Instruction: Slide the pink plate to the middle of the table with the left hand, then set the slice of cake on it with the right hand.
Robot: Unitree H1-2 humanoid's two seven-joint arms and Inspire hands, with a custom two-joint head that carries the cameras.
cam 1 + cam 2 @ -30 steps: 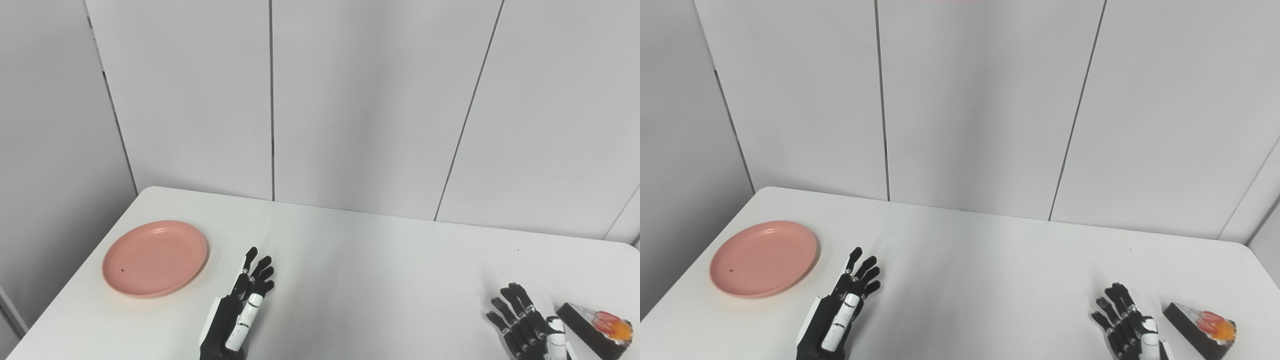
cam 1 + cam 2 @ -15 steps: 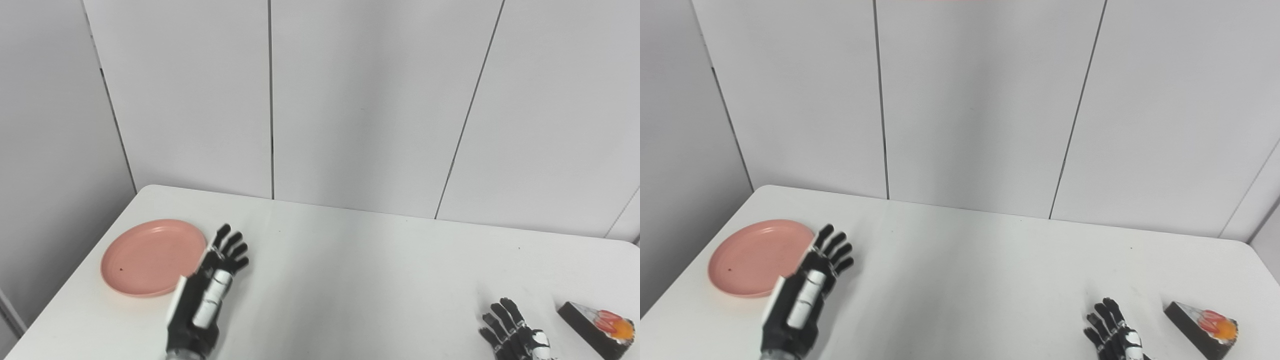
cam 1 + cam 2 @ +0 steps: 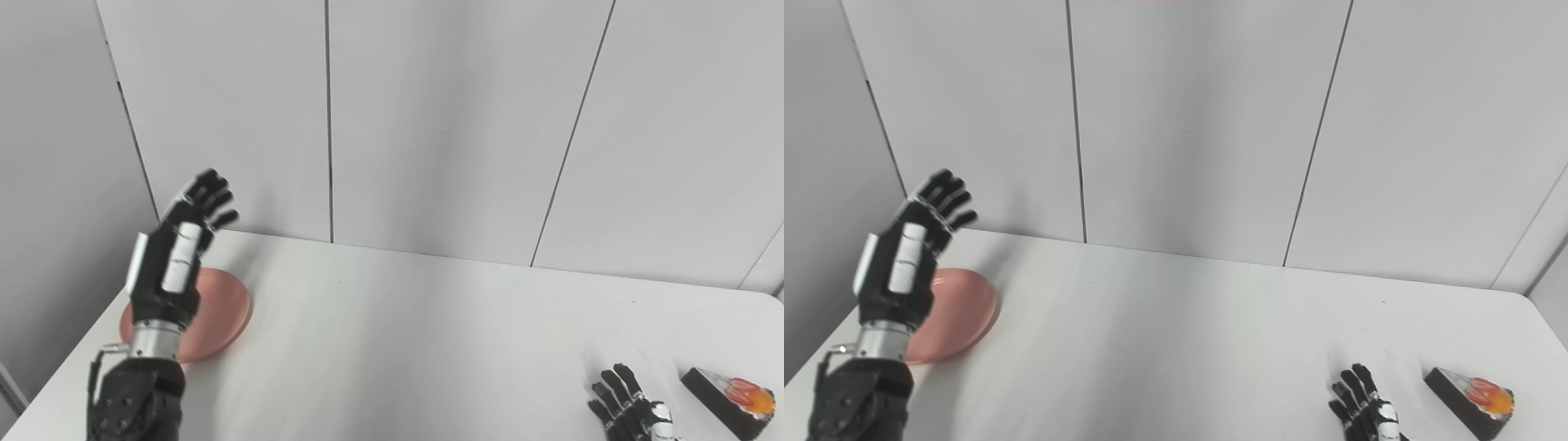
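Well, you have the white table (image 3: 429, 343) filling the lower half of the frame, its far edge running along the grey panelled wall (image 3: 441, 122) and its rounded far-left corner sitting at middle left. The whole centre of the tabletop, from the plate across to the lower right, is bare surface with nothing standing on it.

Your left hand (image 3: 174, 257) is raised above the table at the left of the frame, thumb side of the hand toward the camera, fingers spread apart and pointing up toward the wall, holding nothing. Its wrist and forearm cover the left part of the pink plate (image 3: 220, 318), which lies flat near the table's left edge, close to the far-left corner; you cannot tell from either view how near the hand is to it in depth.

Your right hand (image 3: 1366, 413) shows only partly at the bottom right edge, fingers apart and empty, low by the tabletop.

Just right of it, apart from it, the slice of cake (image 3: 1470, 401) sits on the table in the lower right corner, near the table's right edge.
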